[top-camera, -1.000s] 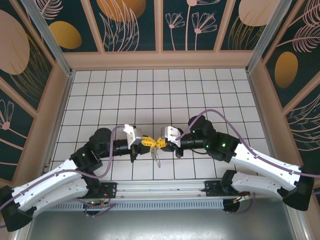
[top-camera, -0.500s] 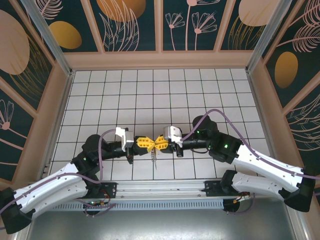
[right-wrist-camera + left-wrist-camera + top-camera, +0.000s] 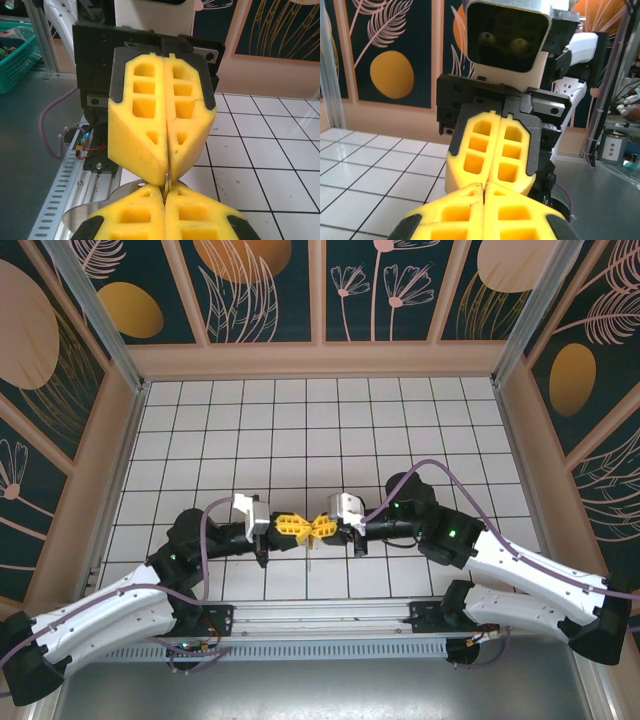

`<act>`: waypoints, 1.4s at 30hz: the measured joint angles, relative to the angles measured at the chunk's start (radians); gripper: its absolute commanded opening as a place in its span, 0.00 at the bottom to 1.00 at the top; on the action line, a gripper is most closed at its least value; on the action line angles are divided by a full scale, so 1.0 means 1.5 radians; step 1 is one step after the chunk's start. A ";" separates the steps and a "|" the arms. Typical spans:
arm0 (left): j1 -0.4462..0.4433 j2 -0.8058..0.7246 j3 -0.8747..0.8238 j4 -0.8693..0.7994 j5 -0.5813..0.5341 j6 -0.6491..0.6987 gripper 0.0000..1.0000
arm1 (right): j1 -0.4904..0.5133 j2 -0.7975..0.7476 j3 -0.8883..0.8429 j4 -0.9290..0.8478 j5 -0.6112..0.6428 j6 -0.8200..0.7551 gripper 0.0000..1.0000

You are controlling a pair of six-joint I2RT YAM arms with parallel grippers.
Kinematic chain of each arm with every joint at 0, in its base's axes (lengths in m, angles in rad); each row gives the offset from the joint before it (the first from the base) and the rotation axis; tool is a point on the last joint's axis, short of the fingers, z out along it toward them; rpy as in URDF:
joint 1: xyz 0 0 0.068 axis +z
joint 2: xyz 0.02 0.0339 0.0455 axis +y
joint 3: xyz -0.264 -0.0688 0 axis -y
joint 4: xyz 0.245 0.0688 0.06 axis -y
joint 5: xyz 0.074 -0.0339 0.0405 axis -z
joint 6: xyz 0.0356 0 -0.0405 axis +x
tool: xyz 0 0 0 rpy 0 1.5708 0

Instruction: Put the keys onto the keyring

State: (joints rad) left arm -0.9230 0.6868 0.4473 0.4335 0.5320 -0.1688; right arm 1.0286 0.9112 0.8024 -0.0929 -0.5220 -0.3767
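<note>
The left pincer (image 3: 302, 528) and the right pincer (image 3: 319, 527) meet tip to tip above the near rows of the white tiled worktop (image 3: 250, 420), both lifted clear of it. Each has its yellow fingers pressed together along the whole seam.

In the right wrist view a thin metal sliver (image 3: 167, 176) sticks out of the left pincer's closed tips and runs down toward the seam of the right pincer's own fingers. The left pincer is pinching it; whether the right one nips it too is not clear. Whether it is a key blade or the small ring is also too fine to tell.

From above, a slim pale piece hangs just below the meeting point, probably one of the keys (image 3: 311, 552). I cannot make out the strap of the keyring.

The step in hand looks like threading a key onto the ring. To do it well:
- Neither hold should slacken, since the metal is thin and smooth and would slip out.
- One pincer ought to stay fixed while the other feeds with small wrist turns, so the key's hole follows the ring's coil rather than prying against it.
- Pulling the tips apart risks dropping the dangling piece.

A white label with dark writing can be seen on a can at the right edge of the left wrist view.
</note>
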 measured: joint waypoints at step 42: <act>-0.002 -0.036 -0.015 0.016 0.034 -0.029 0.00 | 0.043 -0.014 0.029 -0.035 0.039 -0.024 0.15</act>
State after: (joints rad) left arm -0.9260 0.6331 0.4252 0.4580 0.5823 -0.2127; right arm 1.0931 0.8902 0.8455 -0.1448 -0.4637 -0.4122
